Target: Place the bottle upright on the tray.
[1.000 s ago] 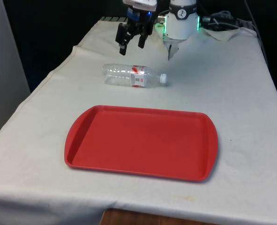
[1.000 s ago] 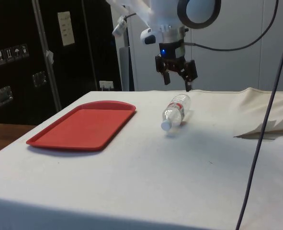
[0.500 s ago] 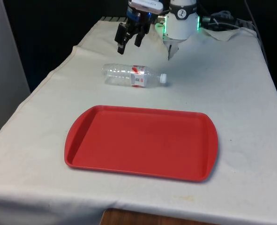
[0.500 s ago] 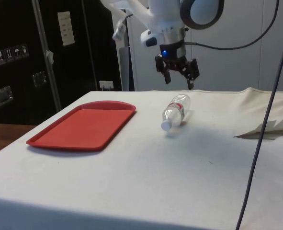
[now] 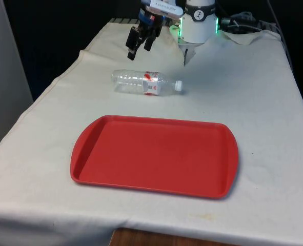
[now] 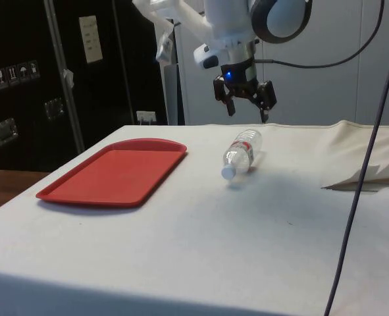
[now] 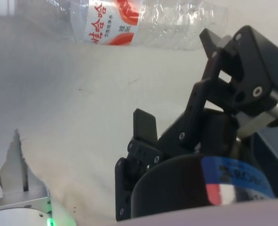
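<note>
White-clothed table (image 5: 274, 102); bottle (image 5: 146, 82); tray (image 5: 95, 138)

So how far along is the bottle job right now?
Nothing is done yet. The bottle lies on its side on the white cloth, apart from the red tray, which holds nothing. The gripper hangs open above the bottle, holding nothing. Left: grasp the bottle, carry it over, stand it upright on the tray.
</note>
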Robot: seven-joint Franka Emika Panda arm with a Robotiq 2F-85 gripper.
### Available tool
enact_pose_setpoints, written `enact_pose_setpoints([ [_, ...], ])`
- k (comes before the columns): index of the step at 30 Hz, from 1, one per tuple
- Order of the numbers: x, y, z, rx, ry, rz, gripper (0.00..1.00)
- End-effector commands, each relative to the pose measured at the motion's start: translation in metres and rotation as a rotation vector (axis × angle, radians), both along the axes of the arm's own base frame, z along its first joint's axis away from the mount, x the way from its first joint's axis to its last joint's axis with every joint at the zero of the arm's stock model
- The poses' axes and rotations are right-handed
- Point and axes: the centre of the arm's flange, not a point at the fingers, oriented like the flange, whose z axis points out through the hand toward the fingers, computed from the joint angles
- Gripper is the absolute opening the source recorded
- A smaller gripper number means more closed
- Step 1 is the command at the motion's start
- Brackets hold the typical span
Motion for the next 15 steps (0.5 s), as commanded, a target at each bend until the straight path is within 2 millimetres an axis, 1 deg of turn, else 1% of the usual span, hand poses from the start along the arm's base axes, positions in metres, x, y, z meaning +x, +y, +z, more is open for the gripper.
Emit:
enact_pose_setpoints([
  [1, 0.001, 0.000, -0.001, -0.015, 0.004, 0.017, 1.00],
  [7, -0.001, 0.001, -0.004, -0.013, 0.018, 0.034, 1.00],
  [15, 0.007, 0.002, -0.012, -0.029, 0.042, 0.096, 1.00],
])
